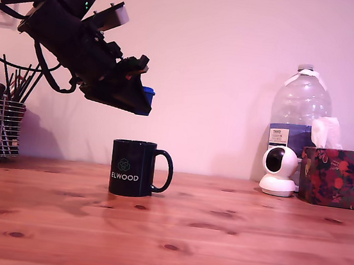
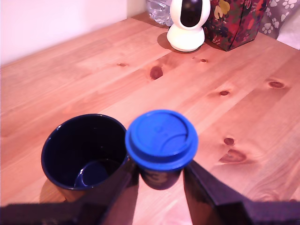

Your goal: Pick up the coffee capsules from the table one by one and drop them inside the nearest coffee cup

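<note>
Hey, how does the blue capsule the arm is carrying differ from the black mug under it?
The blue capsule is far smaller than the black mug. The capsule is held in the air by the tool, while the mug stands on the table. The capsule is bright blue with a closed flat top; the mug is glossy black, open-topped, with white ELWOOD lettering and a loop handle. Both are round and cup-shaped.
</note>
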